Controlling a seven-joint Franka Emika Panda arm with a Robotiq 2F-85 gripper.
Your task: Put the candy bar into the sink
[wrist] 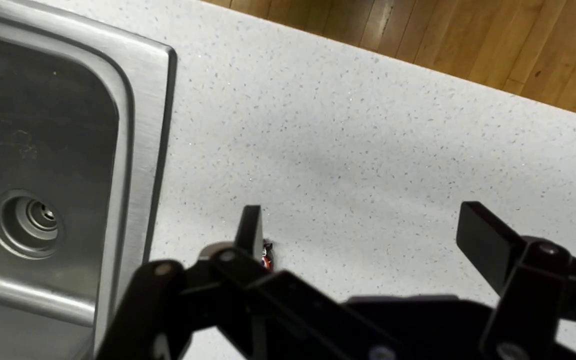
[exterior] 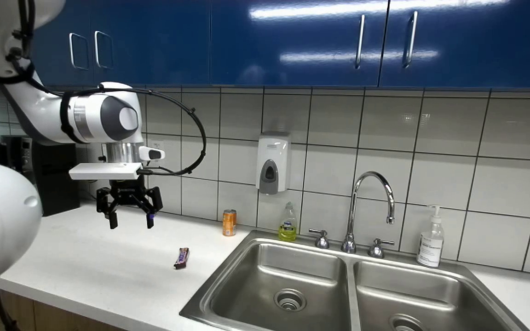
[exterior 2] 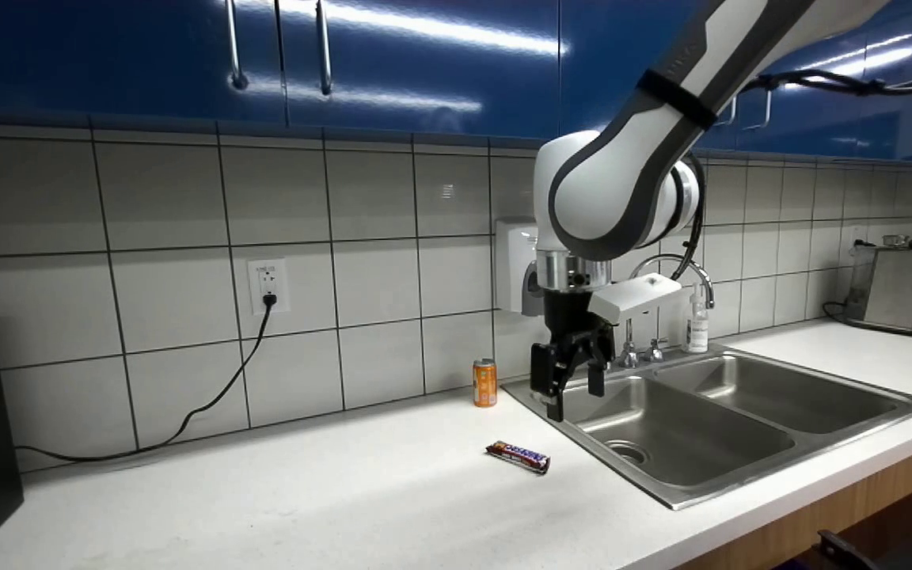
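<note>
- A white robot arm [exterior: 44, 115] reaches over a pale kitchen counter [exterior: 108, 262], its black gripper [exterior: 131, 222] pointing down.
- The gripper is released: its 2 fingers [wrist: 483, 240] stand wide apart, raised above the counter.
- The candy bar [exterior 2: 518, 457], small and dark in a printed wrapper, lies flat on the counter near the sink [exterior: 196, 306], below the gripper and apart from it.
- In the wrist view, the finger nearer the sink hides most of the bar; a scrap of shiny red and dark wrapper shows past it.
- The sink is stainless steel, with 2 basins side by side, each with a round drain [exterior: 290, 300].
- Behind them, a chrome gooseneck faucet [exterior: 352, 216] rises between 2 handles [exterior: 321, 240]; a pump bottle [exterior: 430, 243] stands to its right, a dish soap bottle [exterior: 288, 225] to its left.
- An orange can [exterior: 229, 223] stands upright by the tiled wall [exterior: 242, 161], under blue cabinets [exterior: 292, 41].
</note>
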